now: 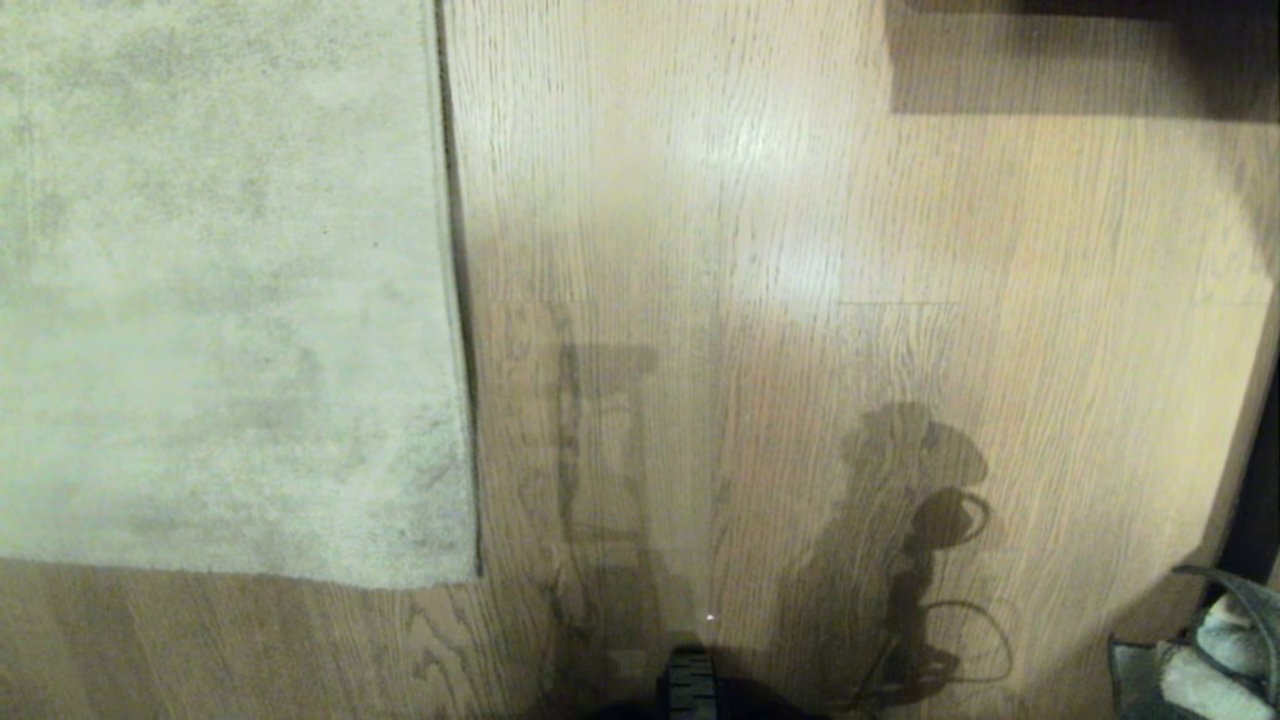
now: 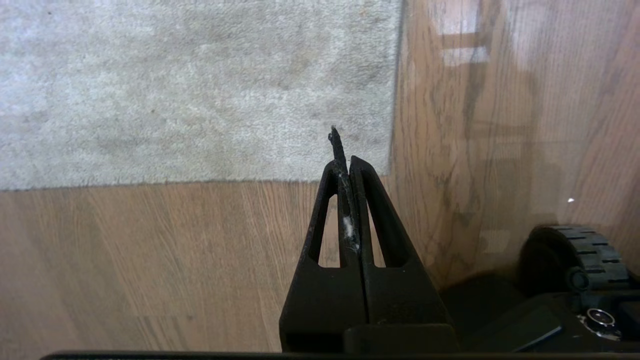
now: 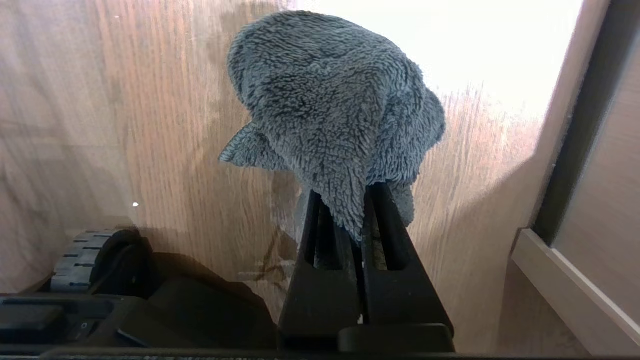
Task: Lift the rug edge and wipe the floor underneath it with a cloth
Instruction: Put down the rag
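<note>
Rug edge point(image 1: 458, 300) runs lengthwise away from the robot, on its left. Left gripper point(image 2: 345, 162) nearer, fingers pressed together, holding a thin dark stick-like thing, above the corner. Right gripper point(image 3: 350, 200) clamps cloth point(image 3: 330, 105) above bare floor point(image 1: 800, 250).

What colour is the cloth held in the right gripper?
Dark grey, fluffy pile, seen best in the right wrist view: the cloth is clamped in the right gripper.

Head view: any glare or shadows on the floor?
Head view: sheen patches on the floor, robot's shadows across the lower middle beside the rug. Right wrist view: blown-out glare behind the cloth in the right gripper.
</note>
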`<state>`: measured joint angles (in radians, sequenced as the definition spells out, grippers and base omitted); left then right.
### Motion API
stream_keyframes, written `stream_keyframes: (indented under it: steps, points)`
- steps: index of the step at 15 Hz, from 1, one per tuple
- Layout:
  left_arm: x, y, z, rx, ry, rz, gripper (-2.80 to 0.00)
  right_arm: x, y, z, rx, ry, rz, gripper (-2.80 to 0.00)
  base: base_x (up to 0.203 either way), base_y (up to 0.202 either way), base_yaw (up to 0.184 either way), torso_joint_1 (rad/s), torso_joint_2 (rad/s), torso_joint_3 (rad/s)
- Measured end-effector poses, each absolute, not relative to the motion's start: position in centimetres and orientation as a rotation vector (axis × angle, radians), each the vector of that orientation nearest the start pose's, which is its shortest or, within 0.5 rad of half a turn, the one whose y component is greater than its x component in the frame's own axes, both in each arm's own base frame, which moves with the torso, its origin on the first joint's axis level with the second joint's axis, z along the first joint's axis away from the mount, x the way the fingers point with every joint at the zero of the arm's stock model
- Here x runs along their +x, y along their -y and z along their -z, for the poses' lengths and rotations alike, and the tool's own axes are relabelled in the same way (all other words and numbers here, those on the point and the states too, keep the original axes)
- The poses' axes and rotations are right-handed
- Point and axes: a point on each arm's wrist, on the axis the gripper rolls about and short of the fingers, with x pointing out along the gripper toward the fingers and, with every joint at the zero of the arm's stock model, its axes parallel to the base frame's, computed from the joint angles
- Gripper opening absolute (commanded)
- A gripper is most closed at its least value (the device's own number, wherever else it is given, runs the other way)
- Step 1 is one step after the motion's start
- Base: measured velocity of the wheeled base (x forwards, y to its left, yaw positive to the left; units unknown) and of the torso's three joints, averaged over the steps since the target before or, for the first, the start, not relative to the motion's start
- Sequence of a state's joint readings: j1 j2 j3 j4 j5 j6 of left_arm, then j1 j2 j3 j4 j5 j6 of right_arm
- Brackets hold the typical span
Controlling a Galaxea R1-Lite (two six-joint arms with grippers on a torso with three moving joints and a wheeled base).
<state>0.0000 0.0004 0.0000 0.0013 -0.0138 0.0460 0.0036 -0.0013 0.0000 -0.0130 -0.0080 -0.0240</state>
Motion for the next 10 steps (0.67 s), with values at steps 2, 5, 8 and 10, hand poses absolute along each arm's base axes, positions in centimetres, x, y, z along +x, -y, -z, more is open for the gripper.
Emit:
stream_keyframes:
  steps: [2, 5, 8, 10]
  points:
    - [-2.28, 0.03, -7.53, 0.046, -0.002, 0.013, -2.8, -2.29, 0.03, -7.68, -0.024, 0.015, 0.004, -2.8, 0.0, 0.0, 0.0, 0.0, 0.0, 0.0]
    - [-2.28, 0.03, -7.53, 0.046, -0.002, 0.014, -2.8, -2.29, 0.03, -7.68, -0.024, 0.015, 0.004, -2.8, 0.0, 0.0, 0.0, 0.0, 0.0, 0.0]
    - [-2.28, 0.03, -7.54, 0.046, -0.001, 0.013, -2.8, -2.29, 0.02, -7.68, -0.025, 0.014, 0.004, -2.8, 0.0, 0.0, 0.0, 0.0, 0.0, 0.0]
    - [-2.28, 0.03, -7.53, 0.046, -0.002, 0.013, -2.8, -2.29, 0.02, -7.69, -0.033, 0.015, 0.003, -2.8, 0.0, 0.0, 0.0, 0.0, 0.0, 0.0]
